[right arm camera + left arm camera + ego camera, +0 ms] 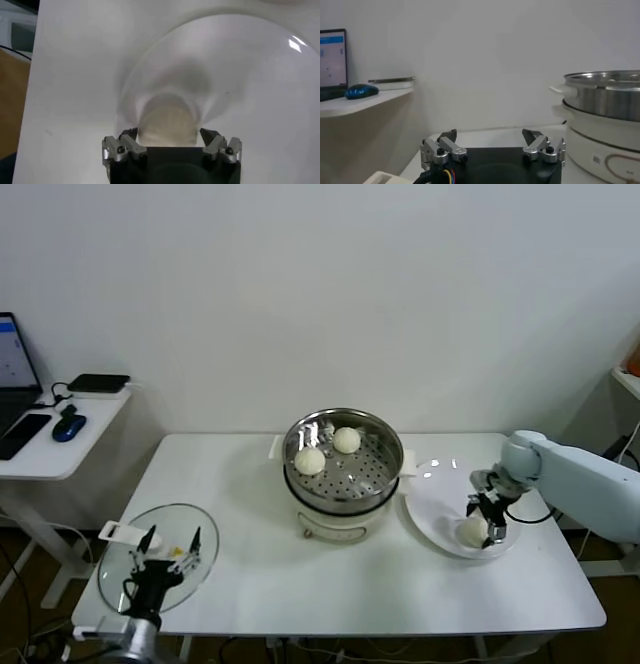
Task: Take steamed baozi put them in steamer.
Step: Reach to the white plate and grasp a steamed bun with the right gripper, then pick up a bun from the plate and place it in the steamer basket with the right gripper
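Observation:
The steamer [340, 502] stands mid-table, a shiny perforated basket on a cream pot; it also shows in the left wrist view [605, 95]. Two baozi [310, 461] [347, 440] lie in the basket. One more baozi [469, 531] lies on the white plate [430, 504] to the right. My right gripper [485, 527] is down over this bun, open, with a finger on either side of it. In the right wrist view the bun [167, 122] sits between the fingertips [129, 135] on the plate [240, 75]. My left gripper [172, 541] is open and empty at the front left. A fourth bun is not in view.
A round glass lid [125, 569] lies on the table under my left gripper. A side desk [60, 444] at the far left holds a laptop, a mouse and a phone. The table's front edge runs just below the plate and lid.

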{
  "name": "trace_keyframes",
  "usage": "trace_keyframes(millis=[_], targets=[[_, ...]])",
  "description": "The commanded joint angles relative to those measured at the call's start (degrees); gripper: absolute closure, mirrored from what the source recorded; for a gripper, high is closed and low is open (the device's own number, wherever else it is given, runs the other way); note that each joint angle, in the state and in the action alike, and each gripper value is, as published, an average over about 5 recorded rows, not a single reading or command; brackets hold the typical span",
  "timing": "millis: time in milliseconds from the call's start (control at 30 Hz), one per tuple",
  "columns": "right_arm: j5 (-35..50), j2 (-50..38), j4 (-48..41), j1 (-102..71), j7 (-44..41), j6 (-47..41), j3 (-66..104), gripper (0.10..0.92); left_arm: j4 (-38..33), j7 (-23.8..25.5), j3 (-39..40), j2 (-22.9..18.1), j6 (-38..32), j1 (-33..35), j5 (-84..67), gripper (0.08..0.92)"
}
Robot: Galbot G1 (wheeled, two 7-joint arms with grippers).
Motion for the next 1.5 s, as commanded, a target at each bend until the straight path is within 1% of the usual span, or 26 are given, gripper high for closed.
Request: trace_keyframes(millis=[33,167,267,600,767,967,1200,1333,1500], targets=[[-0.2,0.3,-0.4,-0.3,-0.1,-0.1,0.3,0.217,0.0,0.0,-0.6,0.3,0.2,-0.2,-0.6,0.177],[-0.2,0.3,-0.5,-0.3,-0.1,-0.1,0.3,0.274,0.1,0.0,-0.4,0.2,0.1,0.1,-0.6,0.177],[-0.1,0.1,-0.4,-0.3,0.0,0.0,0.3,0.292,0.2,0.0,-0.2,0.1,0.0,0.2,-0.5,0.177],[0.0,-0.7,0.6,0.1,-0.1,0.0,0.5,0.312,0.2,0.0,-0.2,0.1,0.1,0.1,-0.4,0.177],[0.9,-1.9,2.7,2.5,-0.3,0.1,-0.1,0.320,0.2,0.0,-0.2,0.1,0.1,0.1,-0.3,0.177],[3.3,-3.8,8.7,11.2,-1.2,0.7,-4.8,0.323,0.1,0.0,-0.1,0.0,0.1,0.0,-0.1,0.177],[7.8,-4.3,15.6,25.2,-3.0,2.8,-12.2,0.321,-0.2,0.0,0.0,0.2,0.2,0.1,0.2,0.177],[11.2,-3.2,18.8,33.7,-3.8,4.8,-16.1,0.321,-0.9,0.0,0.1,0.3,0.3,0.4,0.2,0.177],[13.7,0.1,20.9,39.6,-4.4,6.9,-18.3,0.321,-1.2,0.0,0.3,0.2,0.5,0.3,0.5,0.177]])
